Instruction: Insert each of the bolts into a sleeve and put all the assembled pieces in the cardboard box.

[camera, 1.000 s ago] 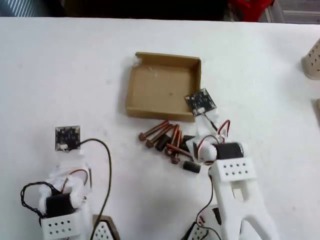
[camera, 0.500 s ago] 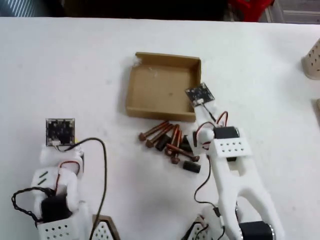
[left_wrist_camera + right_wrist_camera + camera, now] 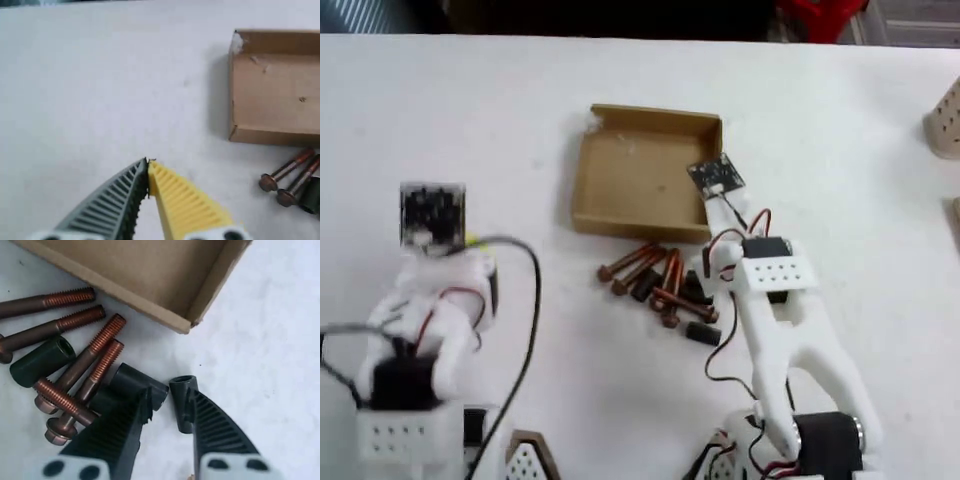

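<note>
Several copper bolts (image 3: 650, 272) and black sleeves (image 3: 703, 333) lie in a pile just in front of the open cardboard box (image 3: 582, 175). My right arm (image 3: 770, 275) stands over the pile's right side. In the right wrist view my right gripper (image 3: 169, 396) is open at table level; one upright sleeve (image 3: 181, 395) rests against one finger, with a gap to the other. Bolts (image 3: 85, 360) and three more sleeves (image 3: 42, 360) lie beside it. My left gripper (image 3: 148, 164) is shut on nothing, above bare table left of the box (image 3: 275, 90).
The box (image 3: 150, 270) holds nothing. A pale holed object (image 3: 945, 120) stands at the table's right edge. My left arm (image 3: 420, 320) with its black cable occupies the near left. White table stretches around the box.
My left arm has risen and swung farther from the front edge. My right arm has stretched forward toward the box, bringing its gripper down onto the pile's right side.
</note>
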`<state>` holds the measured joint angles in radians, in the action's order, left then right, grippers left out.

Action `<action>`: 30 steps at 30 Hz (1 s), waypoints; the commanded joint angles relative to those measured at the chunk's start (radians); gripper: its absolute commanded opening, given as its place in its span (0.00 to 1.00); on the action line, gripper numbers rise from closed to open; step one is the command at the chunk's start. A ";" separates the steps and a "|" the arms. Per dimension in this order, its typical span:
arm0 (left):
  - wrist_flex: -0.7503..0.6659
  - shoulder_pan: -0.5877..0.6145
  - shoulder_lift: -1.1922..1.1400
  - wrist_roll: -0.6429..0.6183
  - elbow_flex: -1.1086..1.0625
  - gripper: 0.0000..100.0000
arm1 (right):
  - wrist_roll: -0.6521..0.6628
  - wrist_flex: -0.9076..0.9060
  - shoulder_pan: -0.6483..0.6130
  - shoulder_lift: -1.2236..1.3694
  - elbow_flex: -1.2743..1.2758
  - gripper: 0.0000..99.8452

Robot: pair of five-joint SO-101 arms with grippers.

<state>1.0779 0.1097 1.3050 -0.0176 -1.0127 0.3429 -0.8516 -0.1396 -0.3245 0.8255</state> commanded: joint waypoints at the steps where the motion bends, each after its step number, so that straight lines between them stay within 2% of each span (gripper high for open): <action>1: 0.084 -0.139 -0.412 -0.175 0.319 0.02 | 0.012 0.035 0.048 0.001 -0.046 0.10; 4: 0.094 -0.222 -0.550 -0.264 0.413 0.02 | 0.015 0.042 0.071 0.010 -0.046 0.10; 9: 0.064 -0.297 -0.679 -0.269 0.468 0.02 | 0.018 0.044 0.076 0.013 -0.046 0.10; 18: -0.166 -0.288 -0.803 -0.264 0.247 0.02 | 0.130 0.104 0.074 0.096 -0.035 0.10; 23: -0.169 -0.288 -0.805 -0.265 0.242 0.02 | 0.132 0.091 0.085 0.229 -0.124 0.10; 30: -0.169 -0.286 -0.811 -0.264 0.241 0.02 | 0.252 0.004 0.091 0.389 -0.249 0.10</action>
<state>0.9337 -0.1741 0.4918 -0.2739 -0.7795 0.5547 -0.8270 -0.0583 0.0422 0.6352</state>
